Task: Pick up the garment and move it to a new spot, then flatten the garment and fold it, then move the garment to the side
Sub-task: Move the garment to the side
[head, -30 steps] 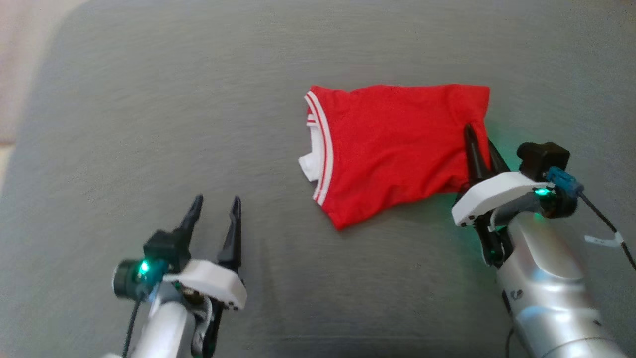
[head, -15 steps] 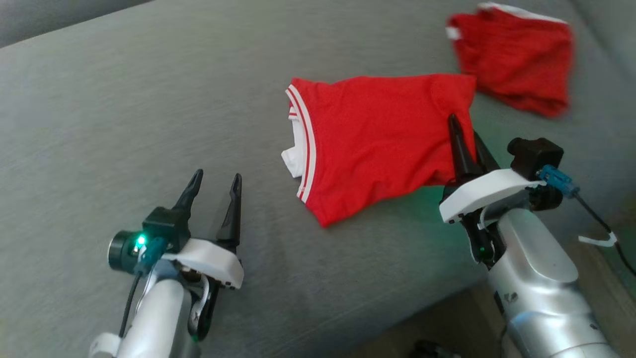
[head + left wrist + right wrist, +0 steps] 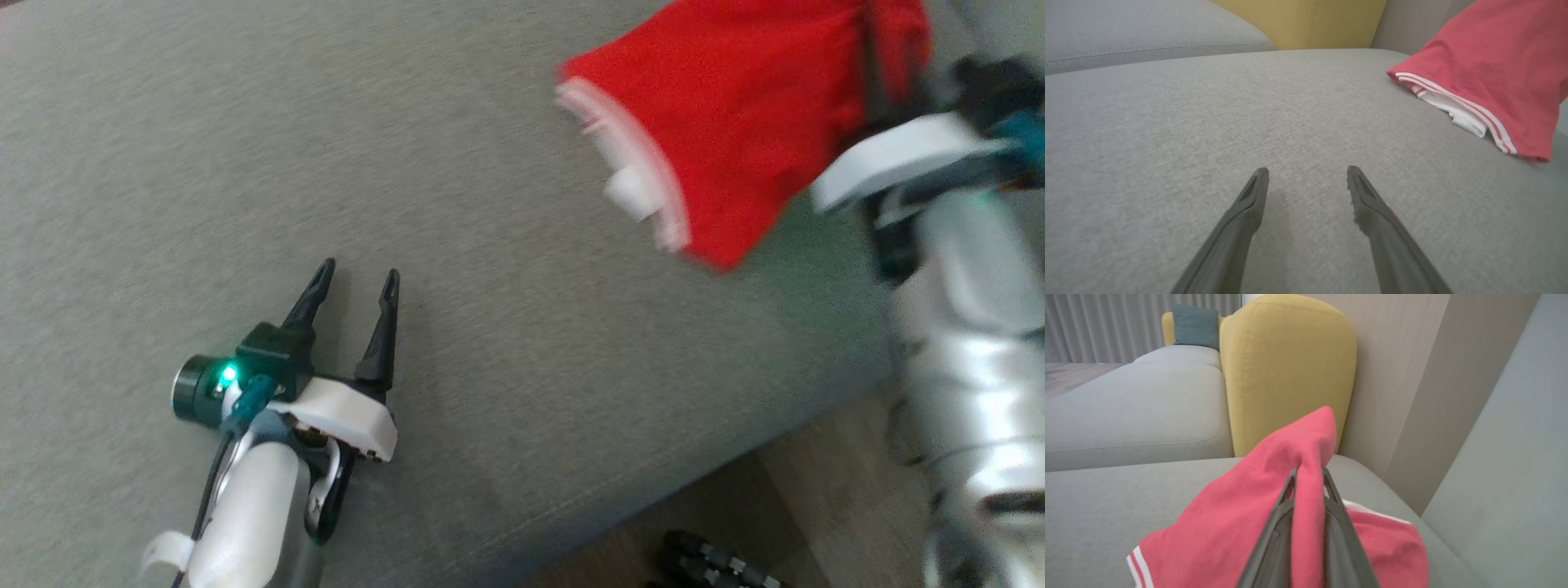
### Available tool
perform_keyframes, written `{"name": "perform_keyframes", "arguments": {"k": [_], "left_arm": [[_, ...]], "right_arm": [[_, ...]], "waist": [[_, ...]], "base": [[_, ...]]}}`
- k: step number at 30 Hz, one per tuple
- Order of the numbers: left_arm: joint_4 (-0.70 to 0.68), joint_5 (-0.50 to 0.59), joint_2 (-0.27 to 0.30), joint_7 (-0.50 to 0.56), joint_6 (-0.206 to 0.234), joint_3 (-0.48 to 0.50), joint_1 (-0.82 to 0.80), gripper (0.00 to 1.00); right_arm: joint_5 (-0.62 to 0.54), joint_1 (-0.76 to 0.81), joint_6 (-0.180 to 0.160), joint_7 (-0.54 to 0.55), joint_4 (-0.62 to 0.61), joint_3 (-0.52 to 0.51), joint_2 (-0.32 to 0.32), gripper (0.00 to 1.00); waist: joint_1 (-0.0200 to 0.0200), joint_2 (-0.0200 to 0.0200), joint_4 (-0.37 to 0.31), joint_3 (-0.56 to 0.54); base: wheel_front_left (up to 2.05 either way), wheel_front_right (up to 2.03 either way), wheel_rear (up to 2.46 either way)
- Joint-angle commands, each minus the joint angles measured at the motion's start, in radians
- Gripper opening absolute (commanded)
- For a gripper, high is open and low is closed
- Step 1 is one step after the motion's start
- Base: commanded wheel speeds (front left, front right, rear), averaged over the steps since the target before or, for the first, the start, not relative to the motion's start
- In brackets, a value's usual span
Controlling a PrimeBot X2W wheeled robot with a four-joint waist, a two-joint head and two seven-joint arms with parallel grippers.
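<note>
Head view: the red garment [image 3: 735, 106] hangs blurred at two o'clock over the grey sofa seat [image 3: 367, 147]. Its long axis runs from two o'clock down to eight, with the white-striped hem at the eight o'clock end. The right claw [image 3: 1309, 475] is clamped on a bunched fold at the opposite end. The left claw [image 3: 357, 278] sits between eight and nine o'clock, fingers spread and empty, pointing to twelve.
</note>
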Motion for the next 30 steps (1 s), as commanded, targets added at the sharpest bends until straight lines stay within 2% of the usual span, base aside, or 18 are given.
{"name": "perform_keyframes", "arguments": {"k": [1,7,10,11,13,18,21,30], "left_arm": [[-0.021,0.012,0.01,-0.006,-0.005,0.022,-0.038,1.0],[-0.016,0.002,0.007,-0.006,0.003,0.014,-0.05,1.0],[-0.016,-0.004,0.007,-0.006,0.008,0.016,-0.046,1.0],[-0.016,-0.008,0.007,-0.006,0.012,0.021,-0.043,1.0],[-0.016,-0.012,0.006,-0.006,0.017,0.031,-0.036,1.0],[-0.019,-0.012,0.006,-0.006,0.027,0.062,-0.025,1.0],[-0.026,-0.019,0.006,-0.006,0.039,0.095,-0.018,1.0],[-0.051,-0.03,0.006,-0.006,0.075,0.206,0.003,1.0]], "right_arm": [[-0.038,-0.058,-0.001,-0.008,0.01,-0.044,-0.045,0.0],[-0.175,-0.152,-0.001,0.014,0.106,-0.221,-0.151,0.0],[-0.21,-0.166,-0.001,0.021,0.125,-0.275,-0.175,0.0],[-0.23,-0.169,-0.001,0.025,0.13,-0.295,-0.181,0.13],[-0.26,-0.177,-0.001,0.024,0.132,-0.335,-0.184,1.0],[-0.306,-0.18,-0.001,0.004,0.108,-0.379,-0.154,1.0],[-0.311,-0.168,-0.001,-0.006,0.077,-0.362,-0.118,1.0],[-0.121,-0.042,-0.001,-0.009,-0.115,-0.176,-0.02,1.0]], "waist": [[-0.0001,0.0,0.053,0.012],[-0.0001,0.0,0.131,0.013],[-0.0001,0.0,0.145,0.012],[-0.0001,0.0,0.149,0.012],[-0.0001,0.0,0.153,0.012],[-0.0001,0.0,0.156,0.006],[-0.0001,0.0,0.162,-0.012],[-0.0001,0.0,0.23,-0.071]], "base": [[0.0,0.0,0.0],[0.0,0.0,0.0],[0.0,0.0,0.0],[0.0,0.0,0.0],[0.0,0.0,0.0],[0.0,0.0,0.0],[0.0,0.0,0.0],[0.0,0.0,0.0]]}}
